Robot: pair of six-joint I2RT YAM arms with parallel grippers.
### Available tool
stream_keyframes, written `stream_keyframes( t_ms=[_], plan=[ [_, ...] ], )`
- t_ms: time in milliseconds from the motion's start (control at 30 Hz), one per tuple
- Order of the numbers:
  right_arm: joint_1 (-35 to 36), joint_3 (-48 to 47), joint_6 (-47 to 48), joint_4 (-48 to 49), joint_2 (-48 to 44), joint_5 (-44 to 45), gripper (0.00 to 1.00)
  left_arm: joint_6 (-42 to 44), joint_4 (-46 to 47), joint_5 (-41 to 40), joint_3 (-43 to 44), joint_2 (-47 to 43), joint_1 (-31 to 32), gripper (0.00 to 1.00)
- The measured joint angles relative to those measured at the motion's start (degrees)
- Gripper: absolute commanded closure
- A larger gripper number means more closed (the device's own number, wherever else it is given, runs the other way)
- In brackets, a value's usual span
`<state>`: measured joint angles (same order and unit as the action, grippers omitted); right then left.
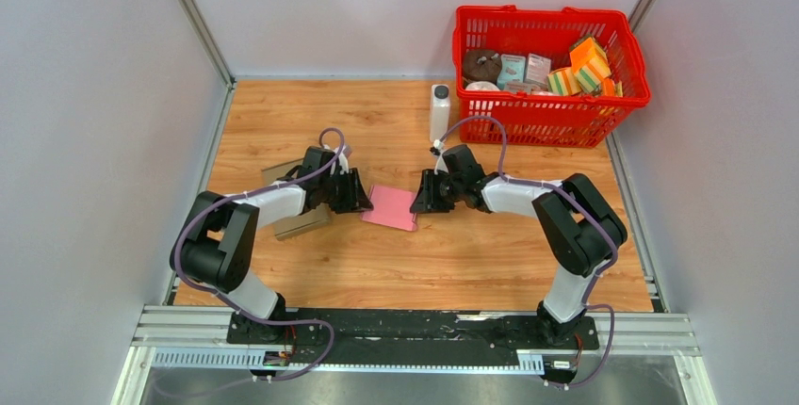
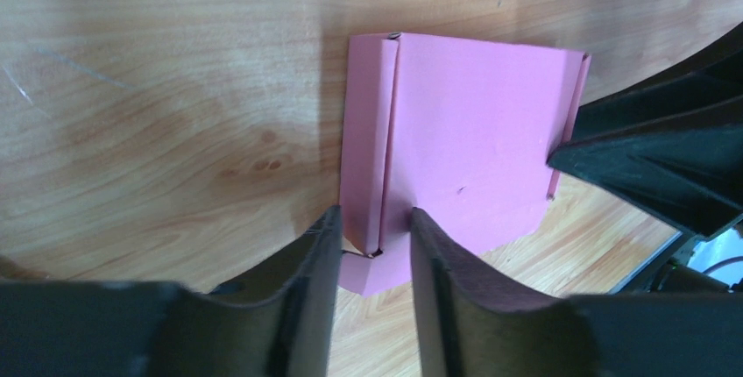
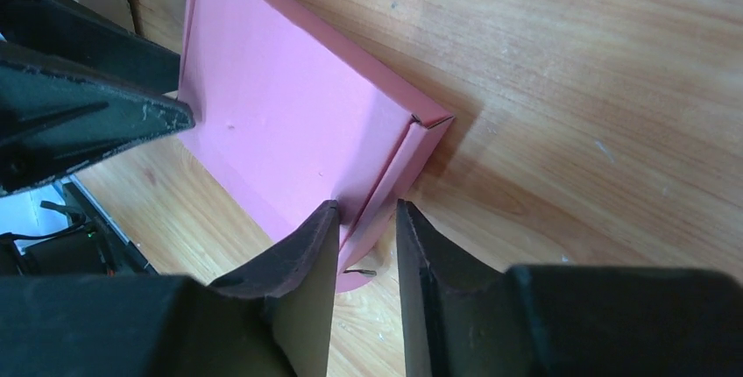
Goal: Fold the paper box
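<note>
1. The paper box [image 1: 390, 207] lies as a shallow, mostly folded pink box in the middle of the desk [image 1: 452, 259], between the two arms.
2. Its left and right edges each carry a narrow flap at the side of the main panel, which is raised above the wood.
3. The left gripper [image 2: 375, 241] is at the box's left edge. Its jaws stand narrow, one on each side of the flap. I cannot tell whether the pads actually press the paper.
4. The right gripper [image 3: 366, 228] is at the opposite, right edge in the same manner. Its jaws stand narrow and astride that flap. Here too I cannot tell whether they are clamped.
5. The two grippers face each other across the box, both low over the desk.
6. Brown cardboard pieces [image 1: 301, 224] lie on the desk to the left, partly under the left arm.
7. A red basket [image 1: 537, 124] sits at the far right corner, holding sponges and small packets.
8. A white bottle [image 1: 440, 115] stands upright just left of the basket, well apart from the box.
</note>
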<state>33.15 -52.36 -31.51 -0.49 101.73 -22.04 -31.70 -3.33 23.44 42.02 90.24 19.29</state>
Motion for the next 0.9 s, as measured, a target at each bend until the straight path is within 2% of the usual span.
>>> stream_keyframes(
  t_ms=[67,167,333,900],
  plan=[
    [0.2,0.4,0.1,1.0,-0.2,0.6,0.71,-0.3,-0.3,-0.1,-1.0,-1.2,0.0,0.29],
    [0.2,1.2,-0.2,2.6,-0.3,0.4,0.78,-0.9,-0.9,-0.1,-1.5,-3.9,-0.4,0.27],
    [-0.7,3.8,-1.8,7.4,-0.6,-0.6,0.81,-2.4,0.6,2.2,-1.5,-5.6,-1.8,0.26],
    [-5.6,8.9,-6.8,16.6,-0.1,-5.7,0.83,-10.3,9.6,10.9,-2.1,3.7,-1.5,0.25]
  ],
)
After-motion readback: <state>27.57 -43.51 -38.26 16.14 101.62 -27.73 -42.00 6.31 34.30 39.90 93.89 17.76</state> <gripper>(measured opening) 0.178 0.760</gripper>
